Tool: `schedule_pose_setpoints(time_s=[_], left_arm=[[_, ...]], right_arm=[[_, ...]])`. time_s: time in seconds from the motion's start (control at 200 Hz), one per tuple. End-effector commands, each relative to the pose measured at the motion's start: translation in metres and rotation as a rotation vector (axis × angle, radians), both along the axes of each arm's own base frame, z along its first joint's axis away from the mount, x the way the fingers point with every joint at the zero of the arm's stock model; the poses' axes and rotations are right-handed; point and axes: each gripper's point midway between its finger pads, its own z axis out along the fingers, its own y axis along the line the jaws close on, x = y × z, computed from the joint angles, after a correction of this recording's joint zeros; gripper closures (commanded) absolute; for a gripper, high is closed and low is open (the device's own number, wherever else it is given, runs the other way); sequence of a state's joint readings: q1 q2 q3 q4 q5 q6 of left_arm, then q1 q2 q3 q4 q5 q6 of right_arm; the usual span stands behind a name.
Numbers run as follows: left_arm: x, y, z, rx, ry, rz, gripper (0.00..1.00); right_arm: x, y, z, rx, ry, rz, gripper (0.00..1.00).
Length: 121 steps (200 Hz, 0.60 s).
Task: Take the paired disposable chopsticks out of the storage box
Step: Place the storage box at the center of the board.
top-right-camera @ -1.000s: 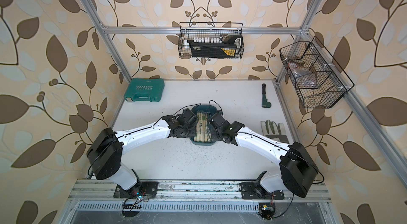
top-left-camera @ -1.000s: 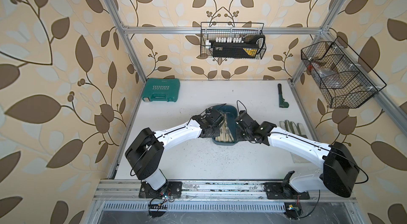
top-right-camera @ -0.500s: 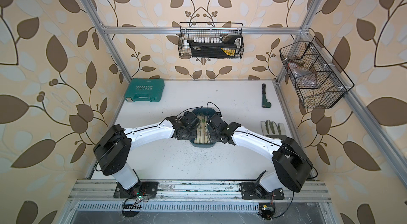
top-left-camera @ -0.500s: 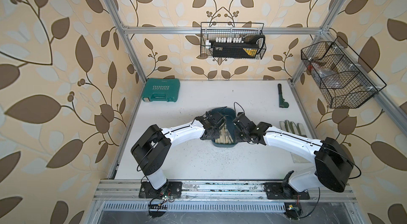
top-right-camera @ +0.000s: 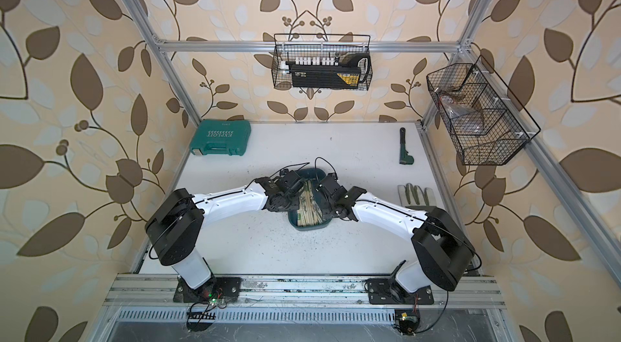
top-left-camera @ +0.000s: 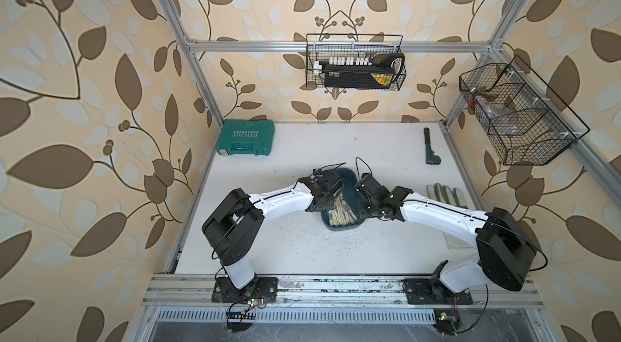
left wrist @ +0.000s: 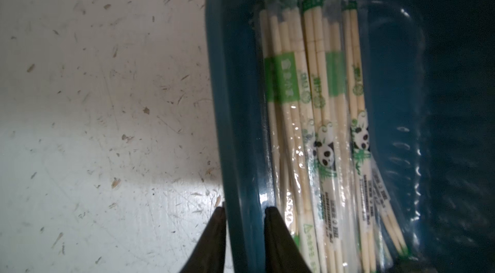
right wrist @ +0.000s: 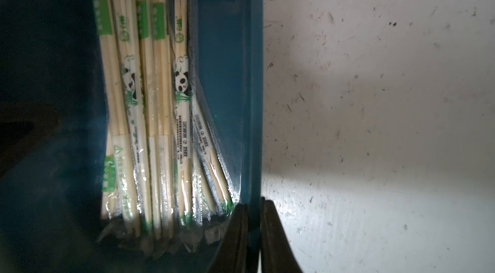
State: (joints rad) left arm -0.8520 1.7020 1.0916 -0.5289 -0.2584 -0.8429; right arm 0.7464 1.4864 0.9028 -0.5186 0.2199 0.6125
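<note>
Teal storage box [top-left-camera: 343, 226] sits mid table [top-left-camera: 285, 249] w/ paired disposable chopsticks [top-left-camera: 342, 211] inside. L gripper [left wrist: 244, 208] straddles box's left wall, can't tell if pinching; R gripper [right wrist: 254, 203] clamps right wall

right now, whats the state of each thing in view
storage box: no lid, not emptied
paired disposable chopsticks: sleeved, lying inside the box
left gripper: astride one box wall, grip unclear
right gripper: astride the opposite wall, grip unclear
tool case: closed
</note>
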Motion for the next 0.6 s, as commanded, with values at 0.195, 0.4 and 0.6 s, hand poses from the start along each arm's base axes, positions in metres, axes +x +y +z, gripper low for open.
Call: schedule_pose_setpoints(time_s=[0.195, 0.4, 0.6], left_arm=[[0.010, -0.005, 0.011, -0.002, -0.060, -0.027, 0.66], [0.015, -0.011, 0.006, 0.004, -0.068, -0.056, 0.79], [0.023, -0.011, 0.011, 0.035, -0.093, -0.070, 0.84]], right_arm=[[-0.013, -0.006, 0.001, -0.006, 0.030, 0.019, 0.83], [-0.014, -0.001, 0.010, 0.027, 0.038, 0.013, 0.57], [-0.013, -0.002, 0.036, 0.067, -0.017, 0.013, 0.51]])
